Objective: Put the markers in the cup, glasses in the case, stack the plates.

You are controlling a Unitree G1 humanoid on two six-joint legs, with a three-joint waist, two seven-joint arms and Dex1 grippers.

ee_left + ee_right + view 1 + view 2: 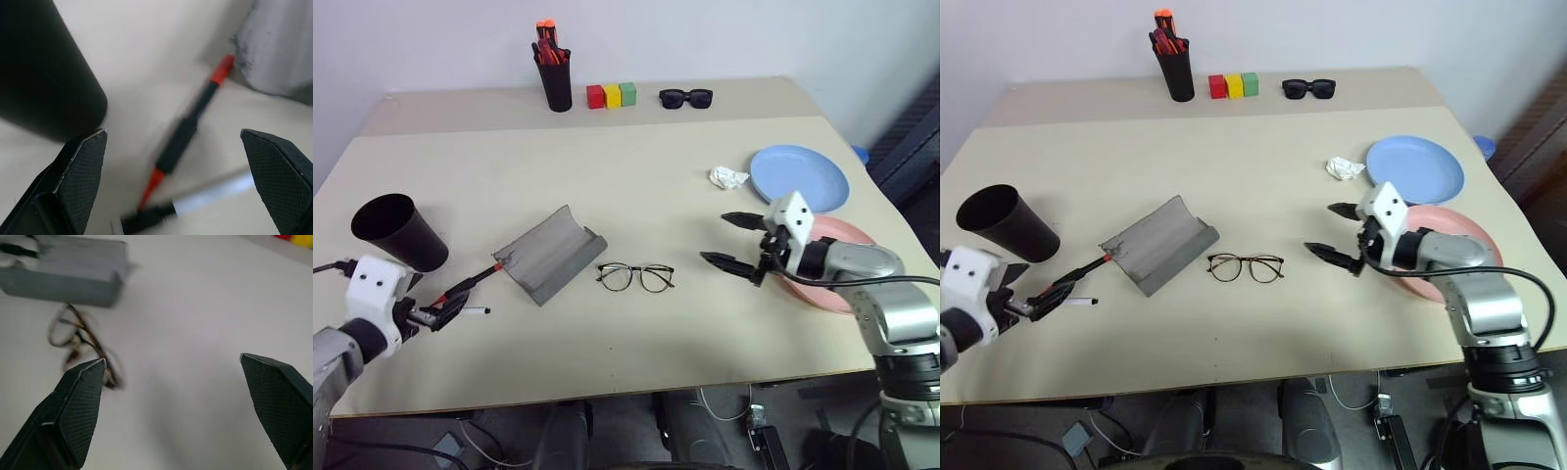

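Observation:
The black cup [396, 230] stands at the near left of the table. My left gripper [429, 315] is open just in front of it. Between its fingers lie the black marker with a red-orange end [188, 129] and the white marker with a black cap [195, 200]. The grey case [548, 253] lies open at the centre-left, with the wire-framed glasses [636, 277] just to its right. My right gripper [715, 238] hovers open to the right of the glasses, pointing at them. Behind it lie the pink plate [847, 235], partly under my arm, and the blue plate [800, 176].
At the back stand a black pen holder [554, 83] with red-orange markers, three coloured blocks [612, 95] and black sunglasses [685, 97]. A crumpled white paper [728, 177] lies beside the blue plate. The pink plate reaches close to the table's right edge.

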